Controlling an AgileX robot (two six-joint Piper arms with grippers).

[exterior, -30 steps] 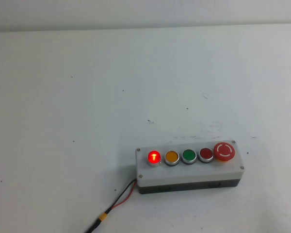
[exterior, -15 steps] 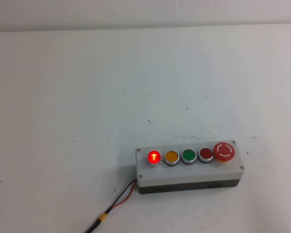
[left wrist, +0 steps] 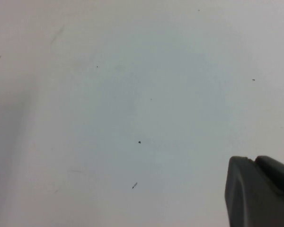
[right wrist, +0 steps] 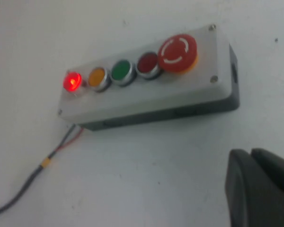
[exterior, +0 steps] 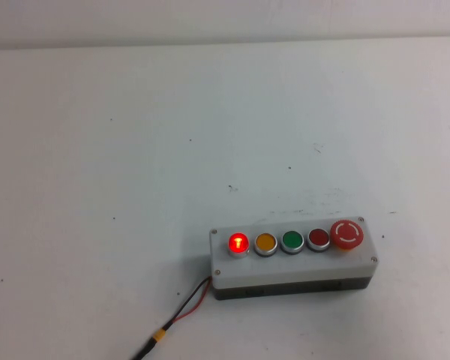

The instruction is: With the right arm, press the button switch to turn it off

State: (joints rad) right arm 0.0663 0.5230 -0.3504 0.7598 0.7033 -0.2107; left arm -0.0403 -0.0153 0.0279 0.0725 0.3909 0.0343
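Button switch (exterior: 238,243): lit red, at the far end of the button row on a white box (exterior: 292,266) that sits on the counter (exterior: 135,150); the row's long axis runs from this switch past the yellow button (exterior: 265,242), green button (exterior: 292,241) and dark red button (exterior: 318,238) to the mushroom stop button (exterior: 346,233)

Right tool (right wrist: 260,189): absent from the high view; in its wrist view only a dark part of it shows at the frame edge, off the stop-button end of the box and well apart from it; its tips are together. The switch (right wrist: 72,81) lies at the opposite end of the row from the tool, so the reach would likely have to pass along or over the other four buttons

Left tool (left wrist: 262,191): over bare counter, no box in its view; tips together

Red and black wires (exterior: 187,307): leave the box below the switch end
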